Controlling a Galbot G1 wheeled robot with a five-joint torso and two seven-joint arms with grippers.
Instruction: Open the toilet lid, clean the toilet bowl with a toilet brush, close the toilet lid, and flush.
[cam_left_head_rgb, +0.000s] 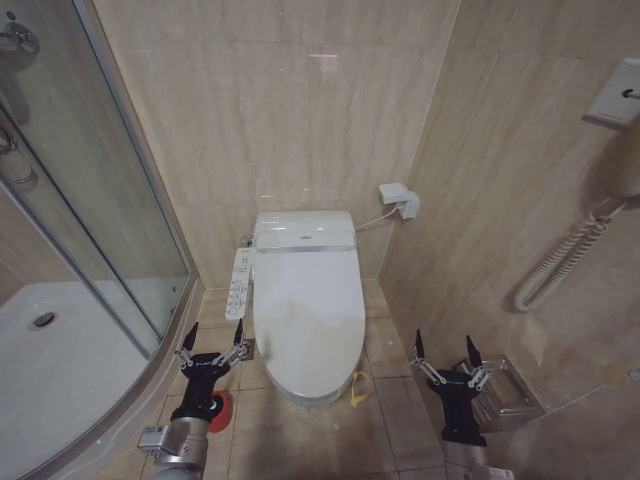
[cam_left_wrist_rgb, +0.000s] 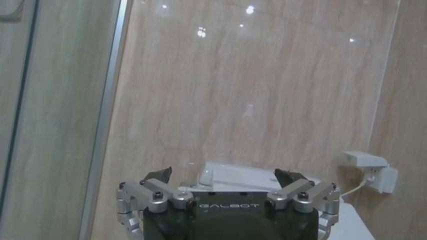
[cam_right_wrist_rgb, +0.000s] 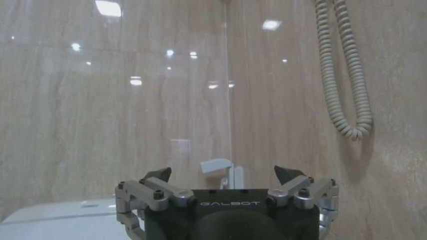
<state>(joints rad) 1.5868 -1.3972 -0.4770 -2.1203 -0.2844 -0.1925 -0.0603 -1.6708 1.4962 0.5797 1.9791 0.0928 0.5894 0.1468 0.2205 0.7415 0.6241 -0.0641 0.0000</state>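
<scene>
Your toilet lid (cam_left_head_rgb: 305, 315) is down, shutting the toilet against the back wall, with the shower glass (cam_left_head_rgb: 100, 200) close on its left and a metal paper holder in the right wall. Both pincers hover spread wide and empty: left pincer (cam_left_head_rgb: 211, 349) beside the lid's left edge, right pincer (cam_left_head_rgb: 446, 352) well off to its right. The brush's red holder (cam_left_head_rgb: 220, 410) sits on the floor under your left arm.

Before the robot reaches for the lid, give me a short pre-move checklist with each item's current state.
1. Toilet lid closed and flat over the bowl: ok.
2. Yellow loop at the lid's front edge reachable, nothing covering it: ok.
3. Left gripper open and empty, hovering beside the toilet's left side: ok.
4. Right gripper open and empty, off to the toilet's right near the wall: ok.
5. Toilet brush holder, red-orange, on the floor, partly hidden behind the left arm; brush handle present: cannot tell.
6. Toilet bowl condition under the closed lid: cannot tell.
</scene>
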